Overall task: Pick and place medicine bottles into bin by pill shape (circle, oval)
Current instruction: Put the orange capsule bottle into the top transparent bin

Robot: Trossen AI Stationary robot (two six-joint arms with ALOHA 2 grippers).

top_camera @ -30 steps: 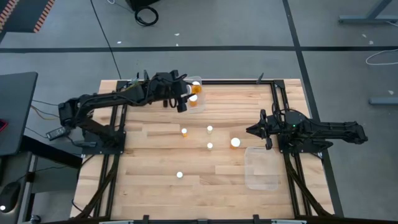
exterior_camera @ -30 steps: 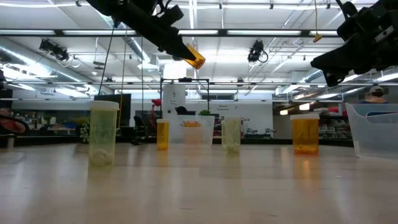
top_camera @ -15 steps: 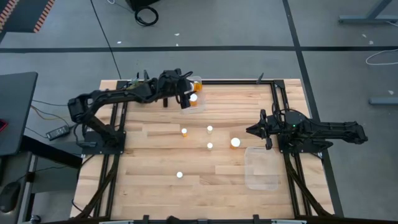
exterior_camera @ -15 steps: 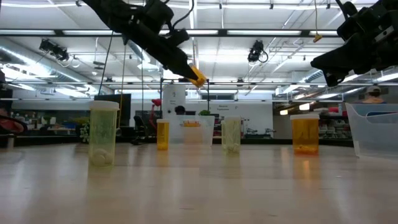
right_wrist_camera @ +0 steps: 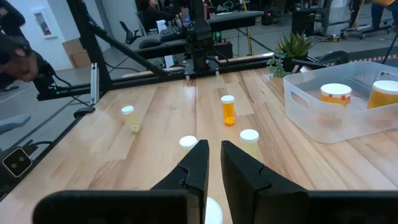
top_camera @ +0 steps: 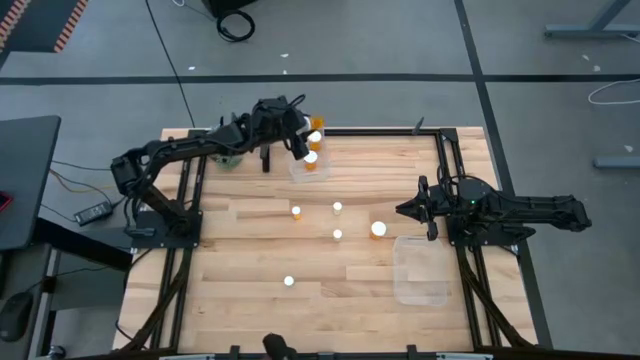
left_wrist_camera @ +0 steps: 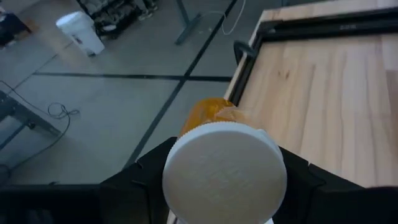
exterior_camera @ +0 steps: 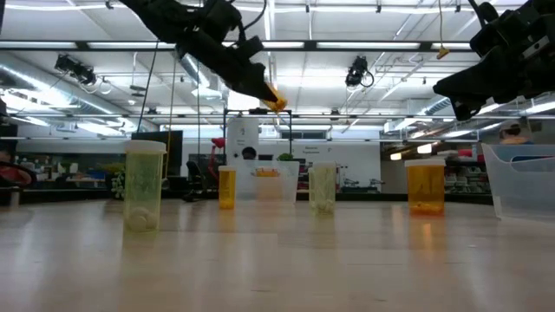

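Left gripper (top_camera: 300, 143) up at the top centre of the high view, over the far bin (top_camera: 308, 160), fingers (left_wrist_camera: 146, 177) pinching an orange medicine bottle (left_wrist_camera: 221, 168) with white cap toward the wrist camera. Right gripper (top_camera: 412, 209) idle at right, fingers (right_wrist_camera: 198, 163) pressed together, empty. Likely risks: a tilted release clipping the bin rim and spilling onto the table (top_camera: 250, 260), or landing among the wrong pill shape.

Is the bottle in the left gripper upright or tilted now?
Tilted. In the low view the orange bottle slants down from the left gripper, high above the table.
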